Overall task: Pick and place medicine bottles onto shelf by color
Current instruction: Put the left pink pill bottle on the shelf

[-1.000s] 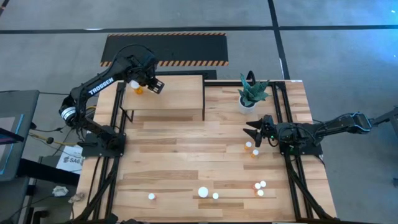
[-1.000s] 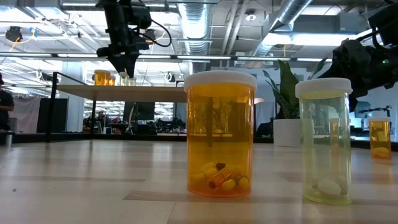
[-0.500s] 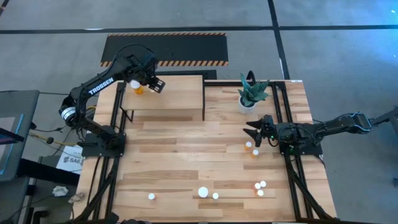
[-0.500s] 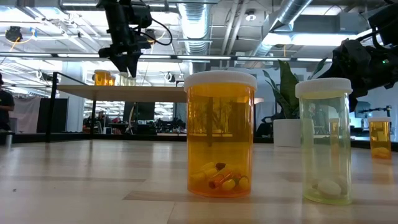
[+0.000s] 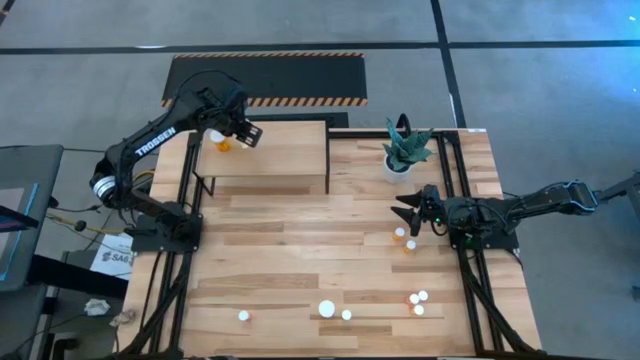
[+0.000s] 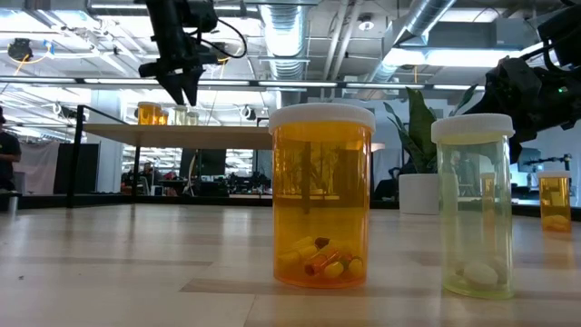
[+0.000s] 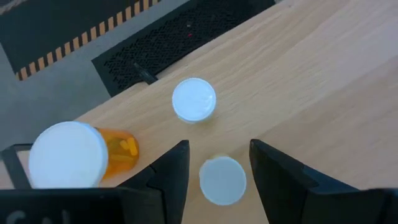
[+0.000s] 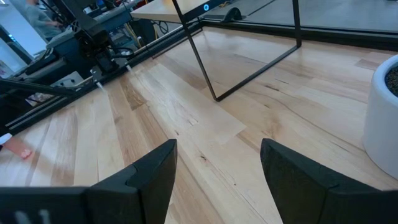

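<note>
Left wrist view puts us directly over the shelf (image 7: 323, 81), where three medicine bottles stand close together near its far left corner: a large orange bottle (image 7: 81, 154) with a wide white cap, a small white-capped bottle (image 7: 194, 99) beside it, and a third small bottle (image 7: 222, 180) showing between the dark fingers (image 7: 171, 177) of the left end effector (image 7: 217, 168). We see clear wood on either side of that third cap, so the fingers stand apart around it without pinching; the bottle rests on the plank, and we judge it a delivery just set down among its colour group. From the high view the left end effector (image 5: 243, 133) hangs above that same corner of the shelf (image 5: 290, 150), and the low view shows it raised clear of the shelf top (image 6: 182, 132).

Across the table (image 5: 300, 260), the unsorted stock waits. A pair of bottles (image 5: 404, 238) sits just in front of the right end effector (image 5: 408, 212), which lies low over the right side with its fingers (image 8: 143, 174) spread wide and nothing between them; we read it as waiting its turn near the closest pickings. A cluster of bottles (image 5: 418, 302) stands at the near right, and three more (image 5: 327, 311) line the near edge. The low view brings two of these up close: an orange bottle (image 6: 321, 195) holding capsules and a pale yellowish bottle (image 6: 474, 204) to its right.

A white pot with a green plant (image 5: 403, 150) occupies the far right, no part of the sorting. Most of the job, by our count, remains ahead.
</note>
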`<state>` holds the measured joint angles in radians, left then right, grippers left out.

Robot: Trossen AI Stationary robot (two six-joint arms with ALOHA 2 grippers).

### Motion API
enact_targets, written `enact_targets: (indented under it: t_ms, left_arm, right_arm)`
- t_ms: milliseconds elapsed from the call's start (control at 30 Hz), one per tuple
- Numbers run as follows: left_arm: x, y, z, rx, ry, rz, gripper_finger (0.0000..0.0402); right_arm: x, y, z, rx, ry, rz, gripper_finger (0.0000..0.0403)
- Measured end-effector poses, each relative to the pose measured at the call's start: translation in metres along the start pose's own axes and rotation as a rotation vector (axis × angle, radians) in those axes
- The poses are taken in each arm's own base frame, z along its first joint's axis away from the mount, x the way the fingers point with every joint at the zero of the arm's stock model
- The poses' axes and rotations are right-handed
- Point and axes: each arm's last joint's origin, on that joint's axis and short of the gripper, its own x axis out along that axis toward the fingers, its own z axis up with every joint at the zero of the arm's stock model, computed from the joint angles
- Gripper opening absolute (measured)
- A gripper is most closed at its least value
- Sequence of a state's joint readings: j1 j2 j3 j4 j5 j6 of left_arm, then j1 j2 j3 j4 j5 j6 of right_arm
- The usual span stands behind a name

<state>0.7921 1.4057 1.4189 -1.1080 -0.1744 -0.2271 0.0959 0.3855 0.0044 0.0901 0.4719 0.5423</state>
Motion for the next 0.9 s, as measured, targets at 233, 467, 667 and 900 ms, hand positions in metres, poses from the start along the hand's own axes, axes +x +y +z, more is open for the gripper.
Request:
enact_targets:
  t_ms: [233,467,667,900]
  left_arm:
    - [-0.015,0.001,-0.004,0.003,-0.059,-0.001,0.0168]
    - [-0.039,-0.012,-0.010,0.114,-0.173,-0.075,0.0176]
    - [-0.061,-0.034,-0.018,0.238,-0.288,-0.174,0.0176]
    - [-0.072,-0.066,-0.032,0.317,-0.310,-0.285,0.0176]
  right_arm:
    - [0.000,0.000,0.000,0.000,0.000,0.000,0.0256]
    - [0.000,0.000,0.000,0.000,0.000,0.000,0.0256]
    - [0.000,0.000,0.000,0.000,0.000,0.000,0.0256]
    - [0.000,0.000,0.000,0.000,0.000,0.000,0.0256]
